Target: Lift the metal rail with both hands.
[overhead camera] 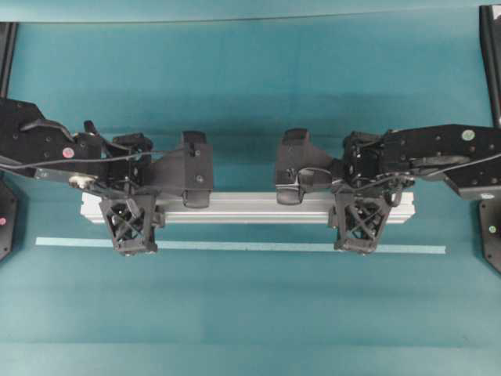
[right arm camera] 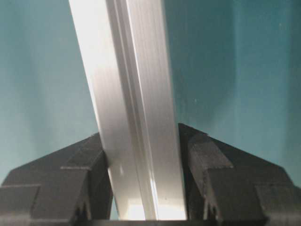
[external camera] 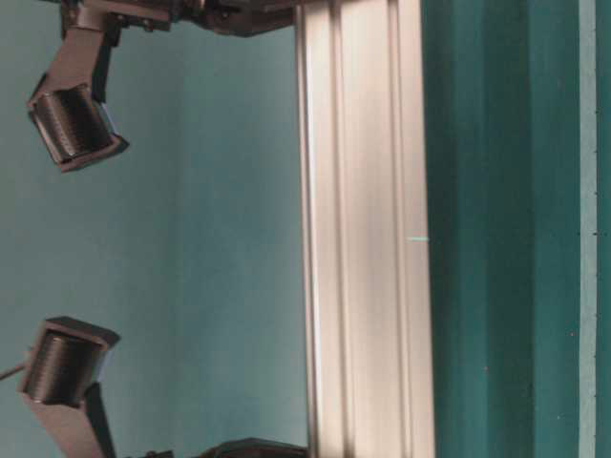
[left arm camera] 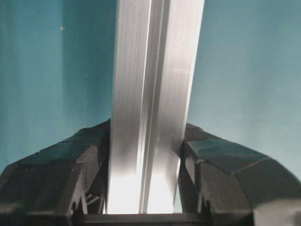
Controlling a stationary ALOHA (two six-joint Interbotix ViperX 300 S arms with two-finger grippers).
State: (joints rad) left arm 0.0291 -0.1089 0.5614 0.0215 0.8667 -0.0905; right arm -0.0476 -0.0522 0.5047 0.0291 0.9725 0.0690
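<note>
In the left wrist view the two black fingers press against either side of the metal rail, pinching it between them; the rail runs straight up the middle of that frame from the bottom edge to the top, its lengthwise groove showing as a bright line. The right wrist view shows the same hold: dark fingers clamp both flanks of the rail, which here leans a little toward the upper left of the frame.

Seen from overhead, the left gripper grips the rail close to its left end, and the right gripper grips it close to its right end, lattice-patterned fingers pointing toward the lower edge of the frame. The rail lies level across the centre of that view, spanning more than half its width. Just below it, parallel and slightly longer, runs a thin pale tape line on the teal worktop; the fingertips of both grippers overlap it in this view.

The black arms come in from the left and right edges at mid height, each with a camera block reaching toward the middle.

In the table-level view the rail appears as a broad silver band running top to bottom, with teal worktop on both sides of it.
</note>
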